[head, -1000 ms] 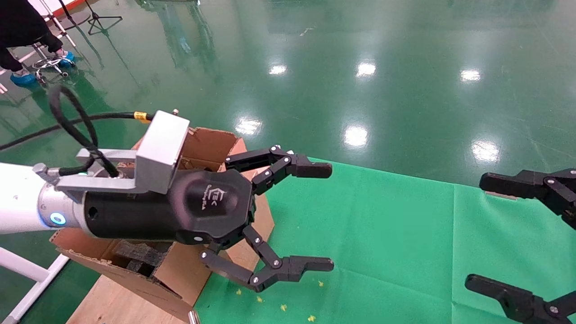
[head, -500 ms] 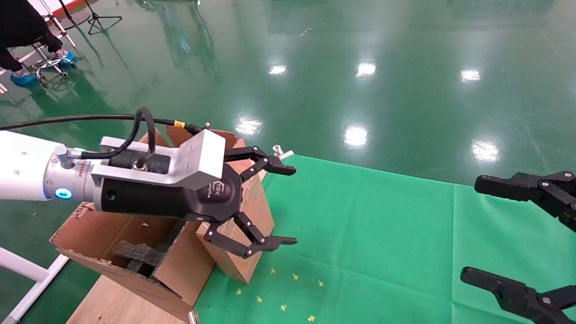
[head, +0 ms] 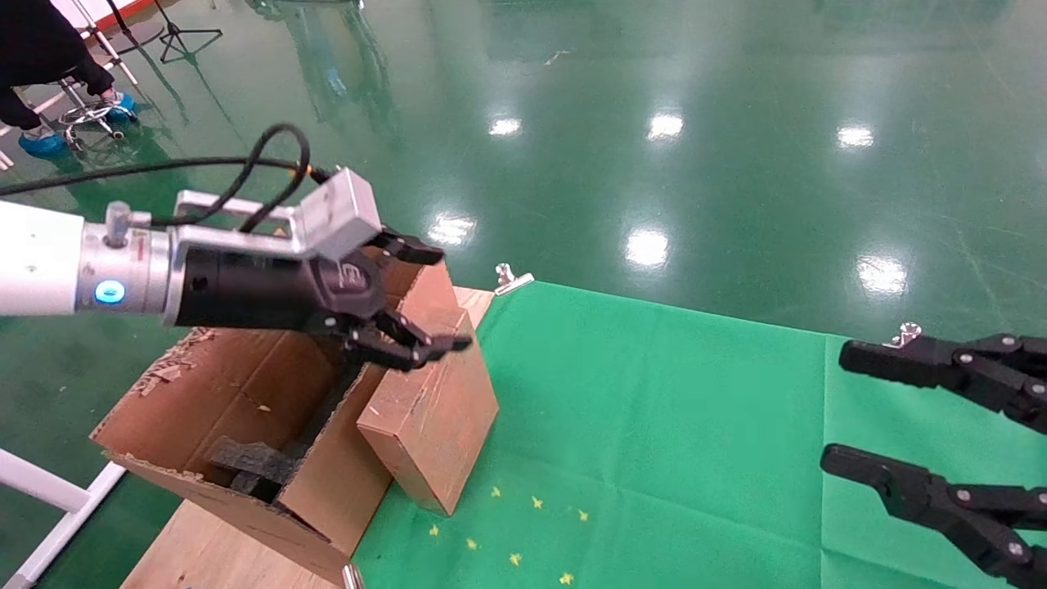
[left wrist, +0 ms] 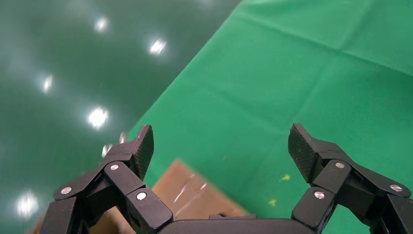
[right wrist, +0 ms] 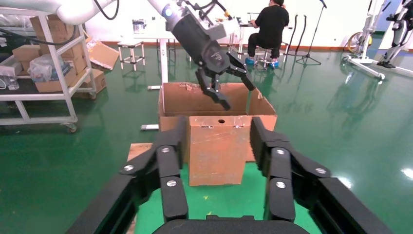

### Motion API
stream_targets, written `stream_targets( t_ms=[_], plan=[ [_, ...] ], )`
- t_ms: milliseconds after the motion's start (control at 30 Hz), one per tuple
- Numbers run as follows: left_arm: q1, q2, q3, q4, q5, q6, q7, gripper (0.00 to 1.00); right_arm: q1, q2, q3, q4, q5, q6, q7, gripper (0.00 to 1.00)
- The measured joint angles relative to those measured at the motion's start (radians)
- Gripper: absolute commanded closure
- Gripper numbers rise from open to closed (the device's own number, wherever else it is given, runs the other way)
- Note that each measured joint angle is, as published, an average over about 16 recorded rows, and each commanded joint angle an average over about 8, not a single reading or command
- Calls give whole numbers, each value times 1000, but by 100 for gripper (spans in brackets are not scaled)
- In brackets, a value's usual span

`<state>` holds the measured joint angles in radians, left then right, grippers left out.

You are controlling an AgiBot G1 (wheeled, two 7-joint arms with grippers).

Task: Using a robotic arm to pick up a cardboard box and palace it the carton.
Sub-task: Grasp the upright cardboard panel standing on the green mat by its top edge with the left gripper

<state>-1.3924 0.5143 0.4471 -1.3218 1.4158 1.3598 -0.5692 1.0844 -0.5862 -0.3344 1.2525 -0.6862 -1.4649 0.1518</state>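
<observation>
The left arm (head: 49,258) has pulled back and moved down. A second ago its gripper (head: 413,298) was big and close in the head view, hanging out over the green cloth (head: 695,425). Now it sits lower and farther back, right above the top of the small cardboard box (head: 429,409). Its jaws are spread wide, with nothing between them. They look a little less wide than a second ago, but they are not touching the box.

The small box stands on the bench at the edge of the green cloth. It is pressed against the side of the big carton (head: 221,409), and it leans a bit. The move of the arm has uncovered it, so the whole box shows now. It has not moved. It is still outside the carton, so the job is not done.

The big carton is open at the top, with ragged flaps. Some black foam (head: 249,462) lies inside it.

The right gripper (head: 891,417) waits at the right side over the cloth, well apart from the box. Its jaws are spread too and hold nothing. It has come a little further into the head view.

I think the left arm is lining up to grab the box from above. Next it would need to go down and squeeze.
</observation>
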Motion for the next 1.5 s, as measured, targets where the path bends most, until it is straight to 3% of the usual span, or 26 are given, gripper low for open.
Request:
stream_targets(
  t_ms=[300, 533, 767, 1133, 1167, 1367, 1433, 1500],
  plan=[
    [-60, 37, 70, -24, 236, -44, -362, 0, 0, 0, 0, 0, 0, 0, 0, 100],
    [-63, 87, 113, -31, 349, -53, -549, 0, 0, 0, 0, 0, 0, 0, 0, 100],
    [-28, 117, 137, -32, 392, -66, -646, 0, 0, 0, 0, 0, 0, 0, 0, 100],
    [20, 127, 154, -32, 394, -66, -685, 0, 0, 0, 0, 0, 0, 0, 0, 100],
    [22, 127, 155, -32, 393, -65, -686, 0, 0, 0, 0, 0, 0, 0, 0, 94],
    [30, 127, 159, -31, 389, -61, -686, 2, 0, 0, 0, 0, 0, 0, 0, 19],
    [31, 127, 159, -31, 389, -61, -686, 18, 0, 0, 0, 0, 1, 0, 0, 0],
    [32, 127, 159, -31, 389, -61, -685, 41, 0, 0, 0, 0, 1, 0, 0, 0]
  ],
)
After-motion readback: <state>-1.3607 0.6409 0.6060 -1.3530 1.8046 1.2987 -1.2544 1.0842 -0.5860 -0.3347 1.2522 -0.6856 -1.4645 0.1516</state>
